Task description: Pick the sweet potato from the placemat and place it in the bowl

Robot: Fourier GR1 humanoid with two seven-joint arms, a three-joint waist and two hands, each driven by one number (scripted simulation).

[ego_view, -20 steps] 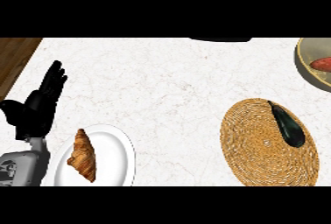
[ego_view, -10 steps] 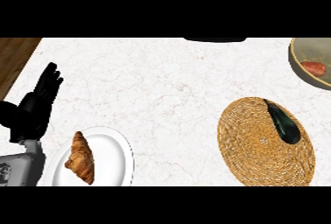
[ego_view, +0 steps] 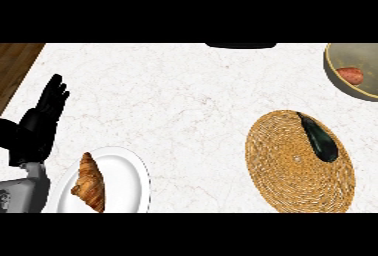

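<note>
**Bowl and mat slid slightly left in view; left robot hand unchanged**

Everything on the worktop (ego_view: 184, 95) sits slightly further left than half a second ago; the bowl (ego_view: 341, 82) is still cut by the right edge. Sweet potato (ego_view: 351, 75) lies inside the bowl, top right. Woven placemat (ego_view: 295, 165) at lower right carries only a dark aubergine (ego_view: 319, 141) on its upper right part. Left robot hand (ego_view: 40, 125) rests at the left edge, fingers straight and up, holding nothing, as before. White plate (ego_view: 125, 175) with a croissant (ego_view: 90, 182) lies just beside it. Wide open marble between plate and placemat. Right robot hand out of view.
</note>
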